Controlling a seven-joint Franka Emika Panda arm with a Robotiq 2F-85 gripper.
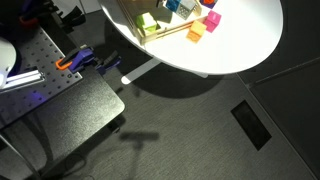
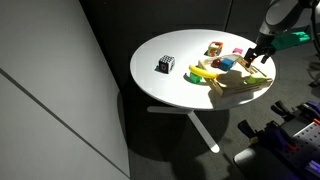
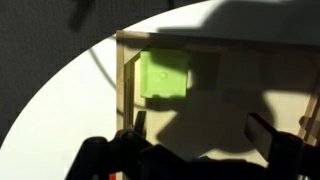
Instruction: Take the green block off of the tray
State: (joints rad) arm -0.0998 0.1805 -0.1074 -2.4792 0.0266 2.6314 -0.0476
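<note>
Wrist view and exterior view 2 show the claw [image 3: 197, 120] spread (near green block [image 3: 165, 75]).

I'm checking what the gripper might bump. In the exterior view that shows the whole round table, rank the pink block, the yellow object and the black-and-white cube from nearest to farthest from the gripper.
1. Pink block: right beside the gripper, among the cluster of toys.
2. Yellow object: farther along, toward the middle.
3. Black-and-white cube: alone, on the side opposite the gripper.
</note>
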